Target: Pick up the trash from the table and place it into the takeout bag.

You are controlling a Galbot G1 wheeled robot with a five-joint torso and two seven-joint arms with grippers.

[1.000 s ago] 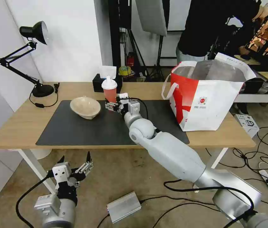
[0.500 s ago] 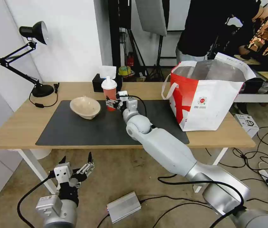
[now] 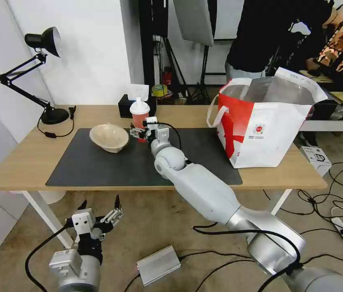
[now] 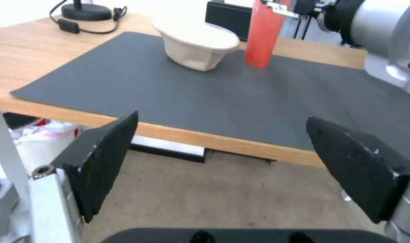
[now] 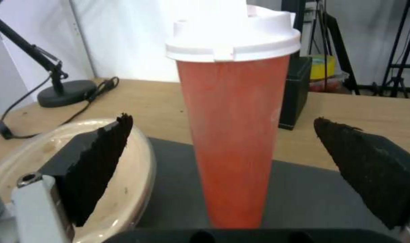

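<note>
1. Trash is what must be cleared: a red drink cup (image 3: 140, 117) with a white domed lid (image 5: 234, 37) and a beige paper-pulp bowl (image 3: 109, 137) are seen on the dark grey mat (image 3: 98, 166) of the wooden table (image 3: 21, 158).
2. The cup is stood upright near the far edge of the mat, just beside the bowl and in front of a black tissue box (image 3: 126, 106).
3. The right gripper (image 3: 139, 133) is held low at the cup, and in the right wrist view its jaws are spread wide with the cup between them and gaps on both sides, so nothing is gripped yet.
4. The left gripper (image 3: 100, 213) is parked in front of the table edge, with its jaws also wide and nothing between them.
5. The takeout bag (image 3: 266, 121) is stood open on the right end of the table, well apart from the cup.
6. The cup is tall and thin, so it could be tipped if it is bumped by one jaw before the other.
7. The lid could be popped off if the cup is squeezed too hard or too high up.
8. The bowl could be pushed aside, since one finger is seen right beside its rim.
9. The cup could slip if it is held too loosely.
</note>
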